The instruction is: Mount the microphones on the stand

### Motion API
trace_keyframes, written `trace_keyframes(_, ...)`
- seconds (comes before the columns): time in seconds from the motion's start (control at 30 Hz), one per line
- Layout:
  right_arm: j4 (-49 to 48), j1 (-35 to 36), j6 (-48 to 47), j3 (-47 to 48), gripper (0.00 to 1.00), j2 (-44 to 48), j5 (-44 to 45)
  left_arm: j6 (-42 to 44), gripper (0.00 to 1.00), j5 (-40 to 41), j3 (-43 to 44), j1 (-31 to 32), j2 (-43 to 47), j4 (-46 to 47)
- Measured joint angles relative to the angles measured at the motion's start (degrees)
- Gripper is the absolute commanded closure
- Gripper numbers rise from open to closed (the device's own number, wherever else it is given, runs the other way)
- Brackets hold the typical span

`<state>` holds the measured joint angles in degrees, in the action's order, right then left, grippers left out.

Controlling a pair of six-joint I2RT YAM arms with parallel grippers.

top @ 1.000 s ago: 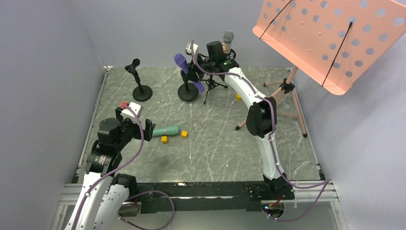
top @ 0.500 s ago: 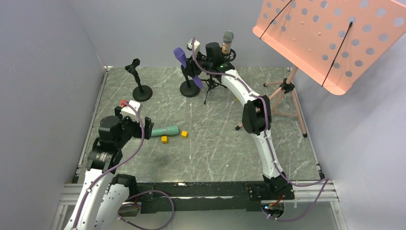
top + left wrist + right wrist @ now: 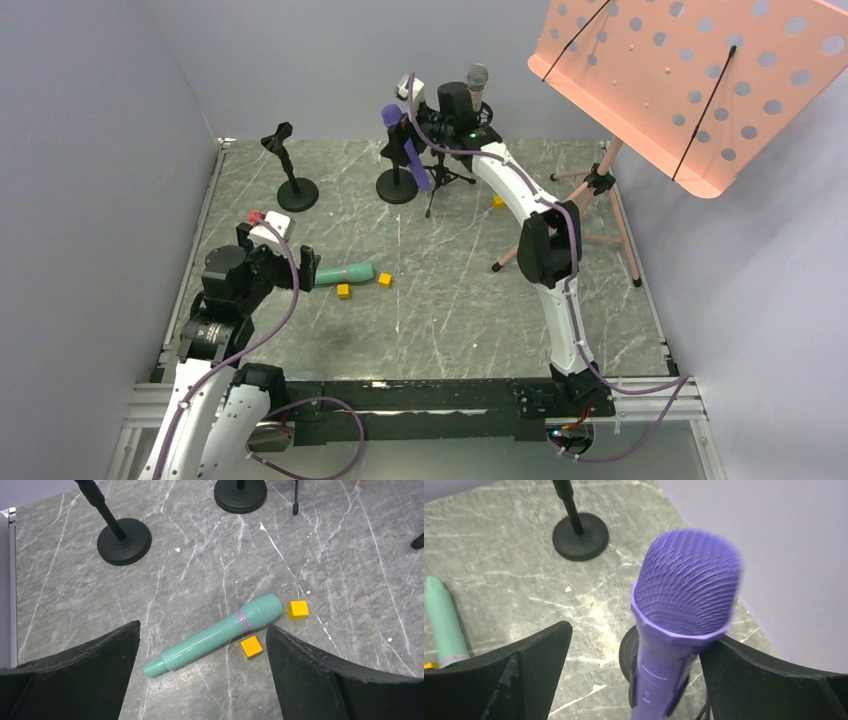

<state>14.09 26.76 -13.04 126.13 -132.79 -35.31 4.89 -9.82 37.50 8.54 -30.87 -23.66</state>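
The purple microphone [image 3: 676, 630] stands tilted in the black clip of the middle stand [image 3: 397, 186]. My right gripper [image 3: 642, 635] is open around it, the right finger close against its head, the left finger well apart. The pinkish-copper microphone [image 3: 474, 88] with a silver head stands in the tripod stand behind. The teal microphone [image 3: 215, 634] lies flat on the table, and my left gripper [image 3: 202, 629] hovers open above it, one finger to each side. A third stand [image 3: 291, 172] at the back left holds nothing.
Two yellow cubes [image 3: 298, 609] [image 3: 251, 646] lie beside the teal microphone's head, and another cube [image 3: 497, 202] lies near the tripod. A pink perforated music stand [image 3: 690, 80] on a tripod fills the back right. Grey walls close in the table.
My right gripper has opened and let go of the purple microphone, which now sits more upright in the clip. The left arm has barely moved.
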Motion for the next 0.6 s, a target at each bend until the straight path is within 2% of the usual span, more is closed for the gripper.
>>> trace_keyframes(0.3, 3.9, -0.1, -1.1, 1.7, 0.0, 8.3, -1.0, -0.8, 0.01, -1.1, -0.1, 0.0, 1.8, 0.3)
trace_keyframes(0.43, 8.5, -0.1, -1.9, 1.4, 0.0, 12.6, -1.6, -3.2, 0.01, -2.8, -0.6, -0.4, 1.9, 1.4)
trace_keyframes(0.53, 11.4, 0.0, -2.8, -3.3, 0.0, 18.9, -2.5, -6.4, 0.01, -5.3, -0.8, -2.5, 1.4, 3.0)
trace_keyframes(0.6, 12.1, -0.3, -3.1, -10.0, 0.0, 25.2, -3.7, -9.3, 0.01, -7.8, -0.7, -4.9, 0.1, 5.2)
